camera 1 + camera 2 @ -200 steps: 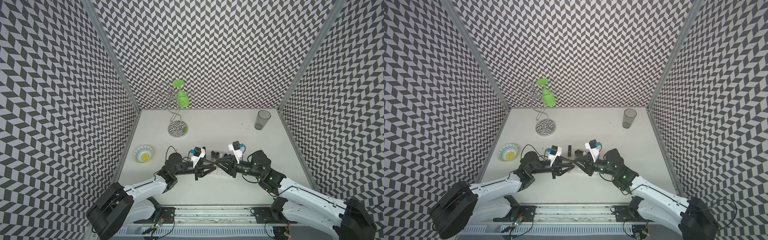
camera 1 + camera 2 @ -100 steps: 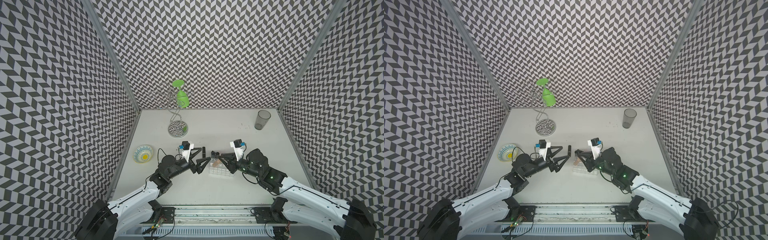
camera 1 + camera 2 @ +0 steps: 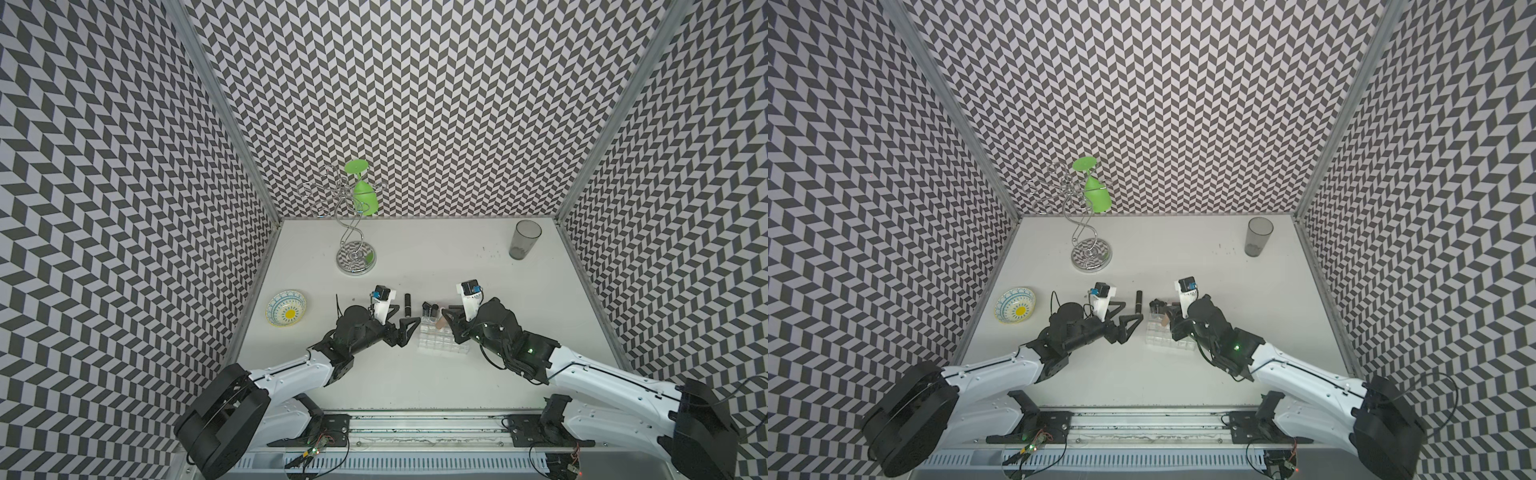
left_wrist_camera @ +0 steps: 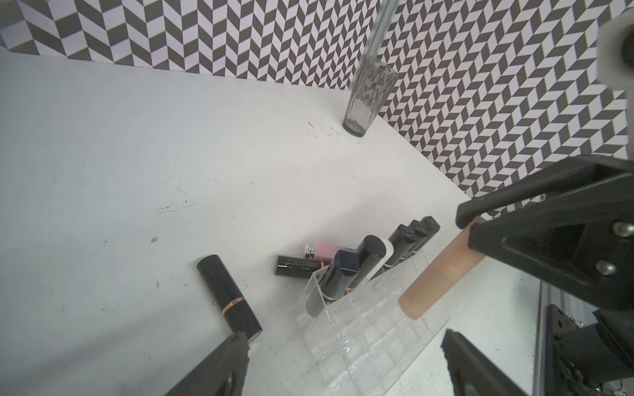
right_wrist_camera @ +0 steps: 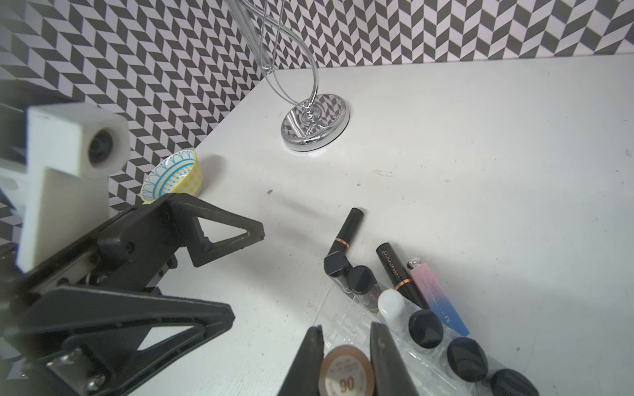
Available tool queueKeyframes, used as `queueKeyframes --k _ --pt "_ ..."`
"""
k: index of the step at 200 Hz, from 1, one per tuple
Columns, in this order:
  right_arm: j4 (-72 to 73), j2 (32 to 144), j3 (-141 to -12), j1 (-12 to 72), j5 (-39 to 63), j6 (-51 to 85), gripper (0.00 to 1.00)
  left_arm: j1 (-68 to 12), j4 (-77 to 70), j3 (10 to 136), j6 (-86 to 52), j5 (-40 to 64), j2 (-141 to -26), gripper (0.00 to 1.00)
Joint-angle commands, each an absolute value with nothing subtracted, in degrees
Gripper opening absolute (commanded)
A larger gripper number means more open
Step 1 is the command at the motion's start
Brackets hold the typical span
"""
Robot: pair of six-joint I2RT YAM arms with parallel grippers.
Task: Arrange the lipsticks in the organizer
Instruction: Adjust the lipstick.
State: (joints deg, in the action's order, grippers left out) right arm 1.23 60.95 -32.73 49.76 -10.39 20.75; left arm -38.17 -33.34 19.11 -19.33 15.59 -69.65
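Tube of beige lipstick [image 4: 441, 274] sits clenched in my right tool [image 5: 346, 331], tilted over the organizer [image 4: 374, 346]. My left tool [image 3: 407, 315] hangs released alongside, with a black lipstick [image 4: 228, 295] near one fingertip.

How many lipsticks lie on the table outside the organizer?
3: a black tube lying alone; a lettered black tube and a pink tube together beside the organizer.

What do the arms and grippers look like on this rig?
Left arm and right arm: white shells, black joints and bases, thin black cables near the wrists. Left gripper and right gripper: black, hollow triangular fingers with screw heads. White camera block, blue-topped, on each wrist; green LED on the right arm.
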Motion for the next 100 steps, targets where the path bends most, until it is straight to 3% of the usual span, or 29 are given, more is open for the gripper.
queueKeyframes --k 1,34,68,100 --pt "4.86 57.87 -31.51 49.94 -11.83 21.43 0.18 -37.56 -39.53 20.33 -18.72 20.24 -71.63 0.90" --pt "16.20 48.68 -24.89 46.94 -3.14 25.44 0.18 -33.93 -57.23 15.01 -26.45 38.10 -75.41 0.83" --pt "29.49 38.94 -18.31 42.98 5.82 31.28 0.15 -33.57 -90.63 5.36 -45.06 38.30 -81.58 0.89" --pt "32.29 36.57 -19.03 42.98 8.97 30.10 0.15 -35.20 -105.78 5.73 -62.97 35.94 -88.23 0.91"
